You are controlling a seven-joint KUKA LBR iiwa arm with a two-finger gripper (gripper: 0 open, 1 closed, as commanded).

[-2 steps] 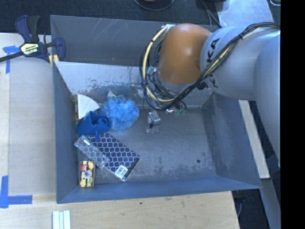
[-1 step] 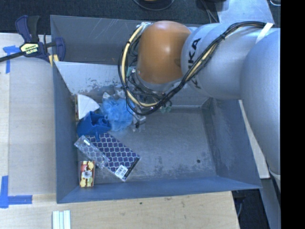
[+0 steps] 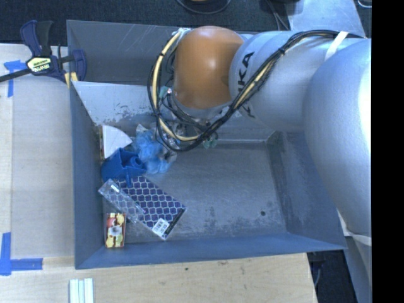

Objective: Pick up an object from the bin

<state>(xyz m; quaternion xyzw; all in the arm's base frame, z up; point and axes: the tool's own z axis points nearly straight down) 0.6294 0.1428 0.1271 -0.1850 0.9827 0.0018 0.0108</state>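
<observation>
Things grouped at 9 o'clock side of bin [image 3: 252,188]: white card [image 3: 113,139], dark blue piece [image 3: 122,166], chequered packet [image 3: 150,202], small red box [image 3: 115,230] at 7 o'clock corner. Hand [image 3: 172,141] masked by orange cover [image 3: 202,65] and cables [image 3: 158,74]; state cannot be told. Pale blue wad [image 3: 150,151] seen just beside hand, at its 8 o'clock, against dark blue piece.

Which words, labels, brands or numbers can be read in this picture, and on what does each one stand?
"K": a black letter on the silver arm, beside its orange cover; cables hide the letters after it.
White label on the blue-patterned packet: too small to read.
Small colourful box beside the packet: print too blurred to read.
</observation>
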